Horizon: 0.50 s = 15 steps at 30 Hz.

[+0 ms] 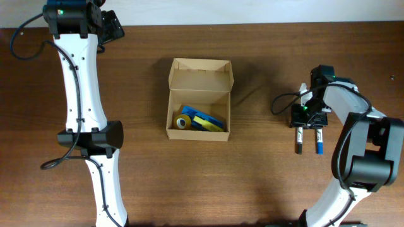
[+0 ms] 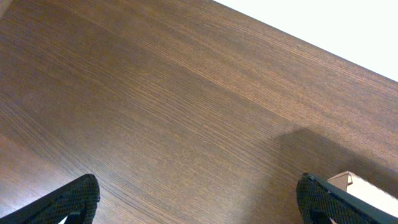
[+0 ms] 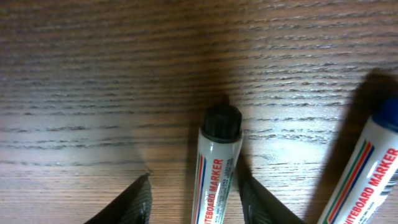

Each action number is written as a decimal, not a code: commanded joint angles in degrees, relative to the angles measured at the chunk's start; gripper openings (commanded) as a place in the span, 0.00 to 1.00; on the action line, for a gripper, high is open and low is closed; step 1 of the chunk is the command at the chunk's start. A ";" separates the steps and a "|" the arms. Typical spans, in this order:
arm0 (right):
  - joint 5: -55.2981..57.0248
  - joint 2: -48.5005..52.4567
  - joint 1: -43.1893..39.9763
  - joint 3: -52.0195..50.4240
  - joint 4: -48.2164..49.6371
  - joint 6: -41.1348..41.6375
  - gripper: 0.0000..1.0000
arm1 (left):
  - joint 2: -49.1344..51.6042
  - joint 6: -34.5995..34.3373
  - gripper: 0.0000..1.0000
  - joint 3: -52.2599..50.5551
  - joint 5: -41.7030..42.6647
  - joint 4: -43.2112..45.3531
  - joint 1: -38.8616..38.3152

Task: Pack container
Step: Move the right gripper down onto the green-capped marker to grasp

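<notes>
The container, a brown cardboard box (image 1: 197,134), stands open at the table's middle with its flap lid (image 1: 199,77) folded back. A yellow tape roll (image 1: 183,122) and blue items (image 1: 209,121) lie inside. My right gripper (image 1: 308,121) is low at the right, jaws open (image 3: 196,202) on either side of a black-capped whiteboard marker (image 3: 217,168). The left jaw stands clear of it and the right jaw is close to it. A blue-capped marker (image 3: 367,168) lies beside it. My left gripper (image 2: 199,199) is open and empty at the far left corner (image 1: 110,25).
In the overhead view the black-capped marker (image 1: 298,142) and the blue-capped marker (image 1: 319,144) lie side by side near the right edge. A corner of the box (image 2: 367,190) shows at the lower right of the left wrist view. Bare dark wood table (image 1: 265,176) surrounds the box.
</notes>
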 commanded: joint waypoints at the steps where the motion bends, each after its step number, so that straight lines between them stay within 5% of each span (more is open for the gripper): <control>1: 1.77 3.02 0.04 -0.42 0.02 0.76 0.38 | -2.19 0.72 1.00 -0.28 0.07 -0.04 0.20; 6: 1.77 4.02 0.17 -0.44 -0.52 1.44 0.04 | -2.19 0.72 1.00 -0.28 0.07 -0.04 0.20; 15: -1.36 2.64 0.22 1.09 -1.68 1.73 0.04 | -2.19 0.72 1.00 -0.28 0.07 -0.04 0.20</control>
